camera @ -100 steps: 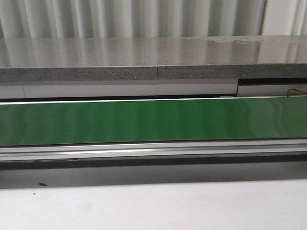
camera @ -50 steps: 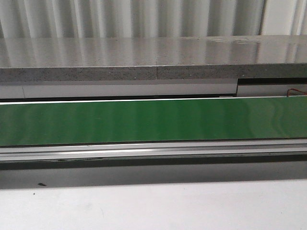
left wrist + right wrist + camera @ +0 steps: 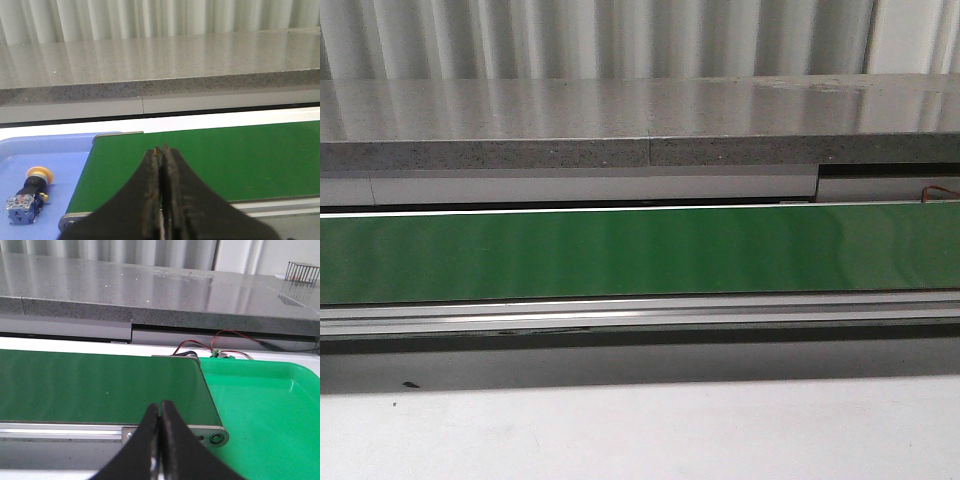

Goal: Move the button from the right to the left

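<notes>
Button on its side in blue tray at left end of green conveyor belt, yellow cap away from camera, blue-and-clear body nearer; seen only in left wrist view. Just beside it but apart, left gripper: fingers pressed together, nothing between, hovering over belt's left end. Front view: bare belt under grey stone counter, white table in foreground, no arms or parts in sight. Further right, right gripper: fingers likewise closed and empty, above belt's right end beside green tray; no button visible in the part of that tray shown. Red wires behind tray. Judged: button already on left side, so transfer probably complete or between cycles. Next move, if any: check right tray for another part, then open right fingers before descending.
</notes>
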